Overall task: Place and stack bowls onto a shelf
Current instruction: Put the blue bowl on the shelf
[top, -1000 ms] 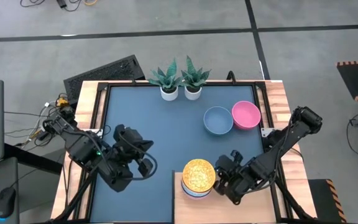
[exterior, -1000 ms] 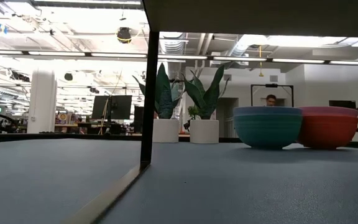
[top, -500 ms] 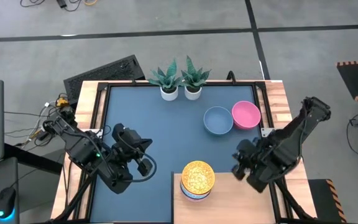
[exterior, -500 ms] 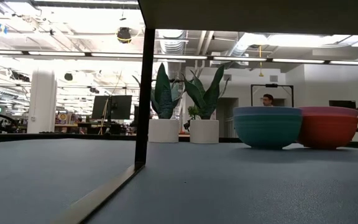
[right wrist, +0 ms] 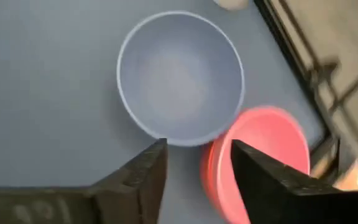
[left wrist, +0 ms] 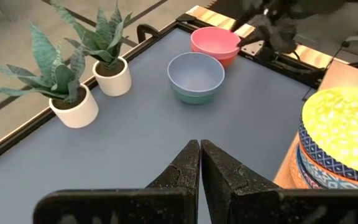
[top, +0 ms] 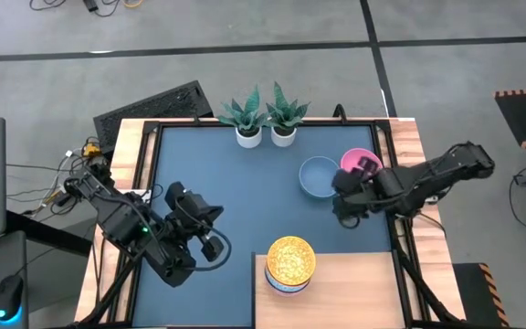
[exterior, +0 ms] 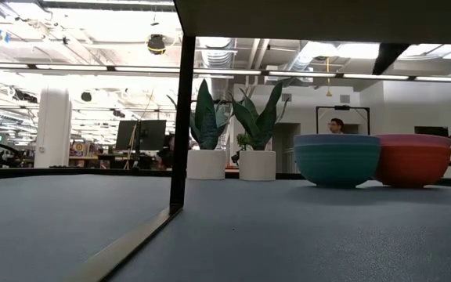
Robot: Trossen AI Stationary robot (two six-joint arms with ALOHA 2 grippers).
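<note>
A stack of small patterned bowls, a yellow one (top: 290,259) on top, stands on the left end of the pale wood shelf (top: 359,292). The stack also shows in the left wrist view (left wrist: 340,143). A grey-blue bowl (top: 318,176) and a pink bowl (top: 365,164) rest side by side on the blue tabletop at the far right. My right gripper (right wrist: 197,163) hovers open above the spot where these two bowls (right wrist: 179,78) (right wrist: 263,155) meet, with nothing between its fingers. My left gripper (left wrist: 201,155) (top: 210,242) is shut and empty, left of the shelf.
Two white plant pots (top: 249,135) (top: 283,135) stand at the table's far edge. The low view looks under the shelf past its dark leg (exterior: 180,117) to the two bowls (exterior: 337,159) (exterior: 413,160). A person shows far off in the room.
My right gripper has left the bowl stack on the shelf and swung toward the table's far edge. It now hangs over the grey-blue and pink bowls. The stack stays on the shelf.
</note>
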